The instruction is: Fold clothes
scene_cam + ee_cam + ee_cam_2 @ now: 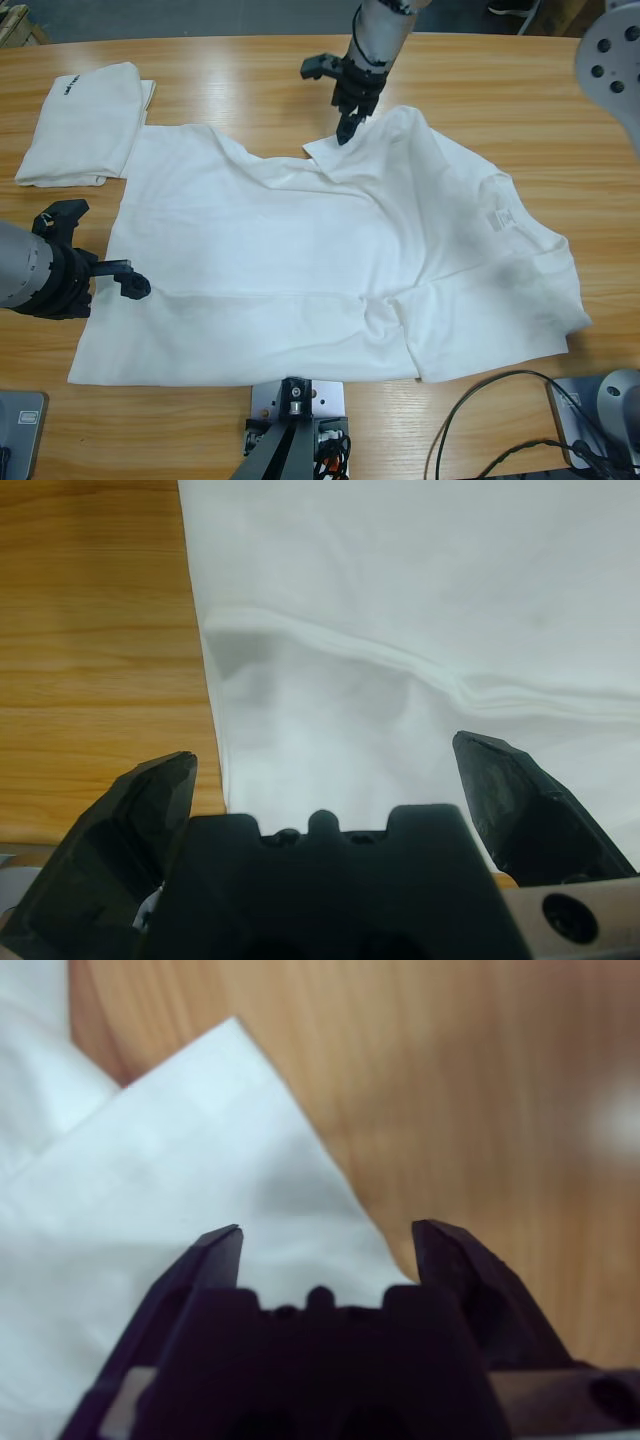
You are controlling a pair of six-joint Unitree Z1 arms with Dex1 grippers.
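The spread T-shirt (330, 270) lies on the tabletop (250, 70) under both wide, empty hands: left hand (325, 770) over its hem edge, right hand (325, 1235) over a sleeve corner. Pinching only the thin edge may let it slip out.

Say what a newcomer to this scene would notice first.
A big white T-shirt lies spread over most of the wooden table, one sleeve folded inward. A folded T-shirt sits at its far-left corner. The open left end effector and right end effector flank it.
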